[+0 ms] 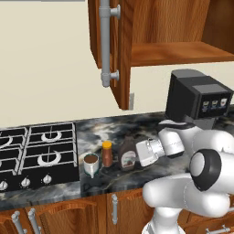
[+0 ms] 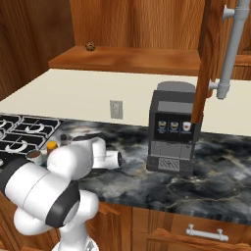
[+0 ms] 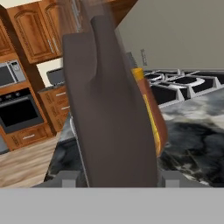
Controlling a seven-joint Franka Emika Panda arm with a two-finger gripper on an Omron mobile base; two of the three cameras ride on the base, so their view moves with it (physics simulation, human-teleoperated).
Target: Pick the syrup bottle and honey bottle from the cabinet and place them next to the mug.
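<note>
You are looking over a dark marbled counter (image 1: 137, 180) with a black gas stove (image 1: 36, 153) at its left end and a black coffee machine (image 1: 196, 98) at the back right. Three things stand in a short row near the counter's front edge, just right of the stove: the mug (image 1: 91, 163) first, the honey bottle (image 1: 107, 154) just beside it, and the syrup bottle (image 1: 128, 154) just right of that. Both bottles stand upright, long axes vertical and caps pointing up; the honey bottle's orange cap sits a little higher than the mug's rim. The mug's opening faces up and shows a brown inside. Your arm reaches in low from the right, its white wrist (image 1: 153, 151) level with the syrup bottle and right against its side. From the hand view, the syrup bottle (image 3: 109, 100) looms very close as a tall dark shape between the two finger tips, with the honey bottle (image 3: 151, 118) peeking out behind it on the right. You cannot tell from these pictures whether the fingers are pressing the bottle or standing slightly off it. Above, the cabinet (image 1: 173, 45) hangs open, its door (image 1: 107, 43) with the long grey bar handle swung out to the left. In the right base view a small dark round thing (image 2: 90, 46) sits on the cabinet's shelf.
</note>
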